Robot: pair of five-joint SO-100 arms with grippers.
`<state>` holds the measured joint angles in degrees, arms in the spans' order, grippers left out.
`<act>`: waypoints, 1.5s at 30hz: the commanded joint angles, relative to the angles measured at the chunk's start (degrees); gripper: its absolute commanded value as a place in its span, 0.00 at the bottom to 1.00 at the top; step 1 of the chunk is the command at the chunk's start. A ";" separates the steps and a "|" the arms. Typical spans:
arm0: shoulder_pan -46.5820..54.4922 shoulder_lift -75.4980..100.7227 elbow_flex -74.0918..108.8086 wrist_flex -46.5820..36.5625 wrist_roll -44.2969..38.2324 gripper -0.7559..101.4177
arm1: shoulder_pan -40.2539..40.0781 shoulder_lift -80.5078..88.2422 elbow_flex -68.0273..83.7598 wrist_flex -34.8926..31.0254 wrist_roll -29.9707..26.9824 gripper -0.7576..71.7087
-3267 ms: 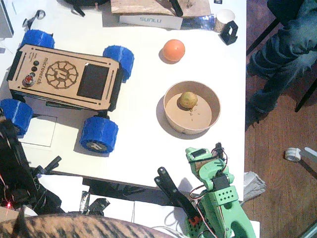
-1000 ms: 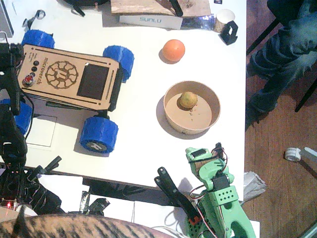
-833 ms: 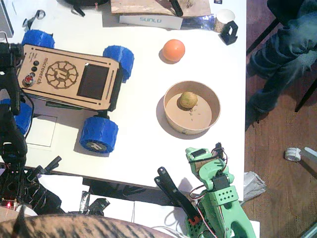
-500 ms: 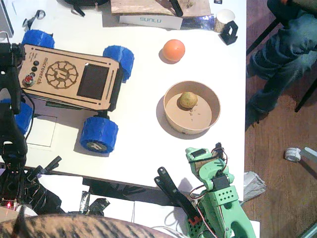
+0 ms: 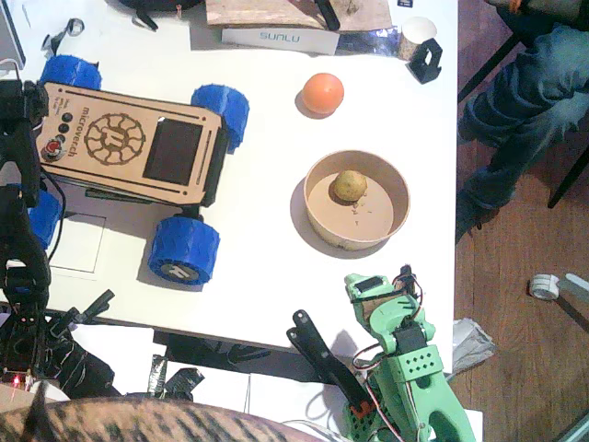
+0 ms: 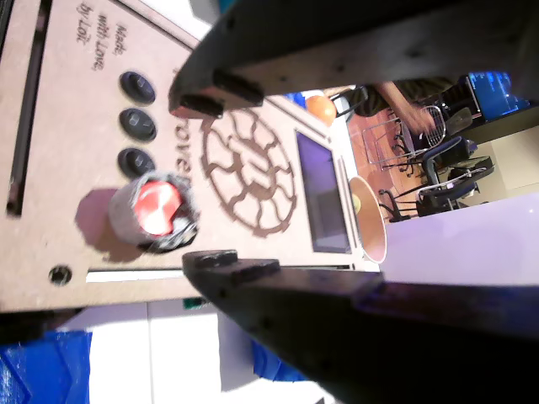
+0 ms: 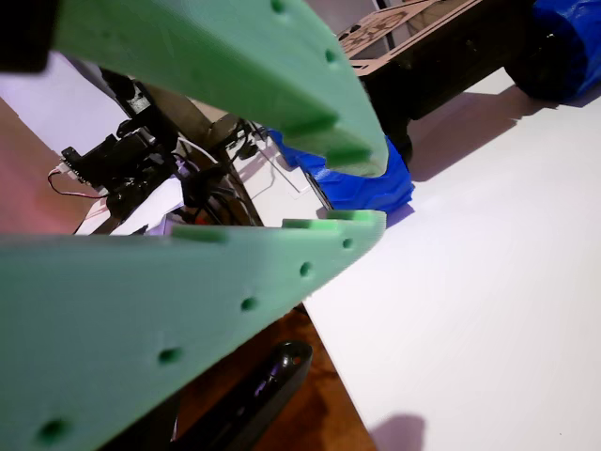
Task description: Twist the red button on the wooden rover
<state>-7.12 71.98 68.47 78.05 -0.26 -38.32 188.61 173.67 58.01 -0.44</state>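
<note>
We are over the wooden rover [image 5: 129, 143] now, parked at the left end of the white worktop [image 5: 276, 267] with its control end toward our black left arm [image 5: 20, 184]; that suits us, since the red button [image 5: 52, 150] sits right at that near edge of the deck, just beside the row of small black buttons [image 5: 64, 127]; in a wrist view the button [image 6: 157, 210] shows between our two dark jaws, one above it and one below, neither touching it; so the left gripper [image 6: 202, 181] is spread wide and holding nothing, lined up to straddle the knob; we judge the closing pinch has not yet been made, and the twist has to wait for it.

The left arm rises from its base at the lower left and reaches up along the rover's end, wrist tipped down so the camera looks across the deck past the gear emblem [image 6: 248, 172] and the black panel [image 6: 322, 194]; the right arm [image 5: 405, 368], the green one, lies folded at the bottom edge, out of the way; its gripper [image 7: 362, 193] shows green jaws parted with nothing between them, pointing toward a blue wheel [image 7: 362, 183].

Further right a bowl [image 5: 317, 216] holds a yellowish fruit [image 5: 350, 185] and an orange ball [image 5: 323, 93] lies beyond it, both well apart from the rover.
</note>
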 commanded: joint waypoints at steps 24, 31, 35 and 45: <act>4.31 -6.77 -2.72 -2.64 0.35 0.23 | -0.35 0.26 -0.44 0.26 -0.26 0.01; 4.13 -7.56 -2.72 -3.25 0.35 0.22 | -0.35 0.26 -0.44 0.26 -0.26 0.01; 3.78 -7.82 -2.72 -4.13 0.26 0.22 | -0.35 0.26 -0.44 0.26 -0.26 0.01; 3.52 -9.40 -2.72 -5.71 -0.09 0.21 | -0.35 0.26 -0.44 0.26 -0.26 0.01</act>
<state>-3.52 62.14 68.29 73.48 -0.26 -38.32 188.61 173.67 58.01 -0.44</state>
